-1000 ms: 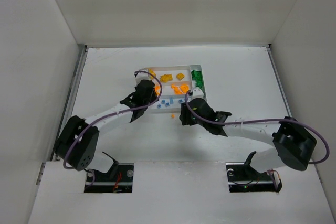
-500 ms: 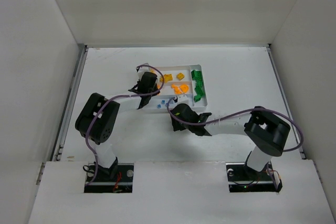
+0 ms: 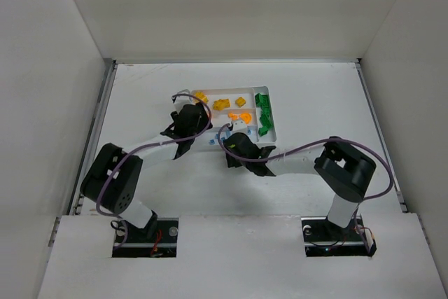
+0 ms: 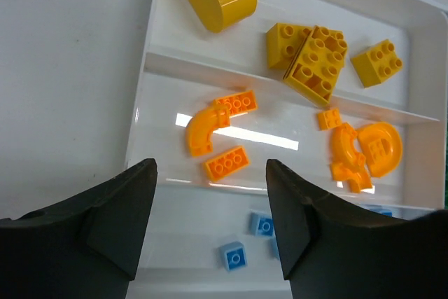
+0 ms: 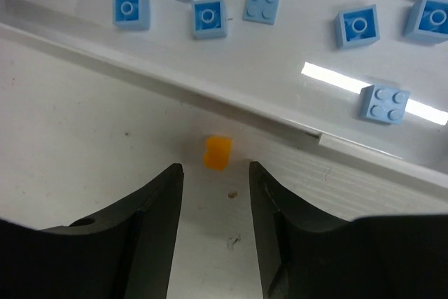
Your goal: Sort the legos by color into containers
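The white tray holds sorted legos: yellow ones in the far compartment, orange ones in the middle, pale blue ones in the near one, green ones in the narrow right section. My left gripper hangs open above the tray's left end, holding nothing, over the orange and blue sections. My right gripper is open and low over the table. A small orange lego lies just beyond its fingertips, on the table against the tray's near wall.
Both arms reach in from the near edge and meet at the tray's front left, with the left wrist and the right wrist close together. White walls enclose the table on three sides.
My left gripper has gone from shut to open over the tray's left end. The right gripper has slid left to the small orange lego and its jaws have narrowed a little.
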`<state>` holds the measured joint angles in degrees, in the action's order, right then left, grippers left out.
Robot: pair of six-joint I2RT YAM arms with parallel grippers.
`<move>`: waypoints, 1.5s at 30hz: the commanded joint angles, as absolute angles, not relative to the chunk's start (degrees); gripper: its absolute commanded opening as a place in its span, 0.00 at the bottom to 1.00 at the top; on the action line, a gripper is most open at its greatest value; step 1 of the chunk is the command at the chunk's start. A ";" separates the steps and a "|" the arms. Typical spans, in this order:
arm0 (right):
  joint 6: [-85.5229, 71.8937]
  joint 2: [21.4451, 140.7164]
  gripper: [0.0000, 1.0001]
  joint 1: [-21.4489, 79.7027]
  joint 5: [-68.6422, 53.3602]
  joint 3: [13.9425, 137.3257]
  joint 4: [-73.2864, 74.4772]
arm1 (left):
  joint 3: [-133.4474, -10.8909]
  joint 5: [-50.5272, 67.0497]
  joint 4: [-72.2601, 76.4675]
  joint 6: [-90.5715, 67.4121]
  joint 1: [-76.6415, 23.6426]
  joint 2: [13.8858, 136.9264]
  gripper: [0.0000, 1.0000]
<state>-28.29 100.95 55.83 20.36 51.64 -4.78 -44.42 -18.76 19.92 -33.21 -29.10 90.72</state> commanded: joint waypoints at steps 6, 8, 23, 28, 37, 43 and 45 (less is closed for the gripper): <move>-27.77 103.89 0.21 55.41 21.71 54.05 -6.68 | -32.36 -22.06 22.41 -34.72 -30.28 75.69 0.67; -28.39 103.01 0.14 55.50 21.45 53.79 -6.24 | -29.55 -23.20 22.15 -34.80 -30.54 72.18 0.72; -23.56 98.07 0.12 46.02 13.54 65.19 -4.22 | -21.54 -28.39 16.26 -36.82 -29.84 60.47 1.00; -23.20 108.26 0.14 43.03 11.52 76.18 -3.61 | -19.69 -27.69 15.56 -38.14 -29.49 58.89 1.00; -23.64 109.53 0.44 43.11 12.56 80.26 -1.67 | -17.49 -26.02 15.21 -38.76 -27.47 56.86 1.00; -23.82 97.23 0.48 42.85 16.86 68.32 -4.12 | -18.46 -24.79 13.45 -39.11 -24.83 58.27 1.00; -23.82 91.70 0.50 42.32 19.76 60.95 -6.58 | -18.46 -24.96 12.75 -39.29 -24.30 57.48 1.00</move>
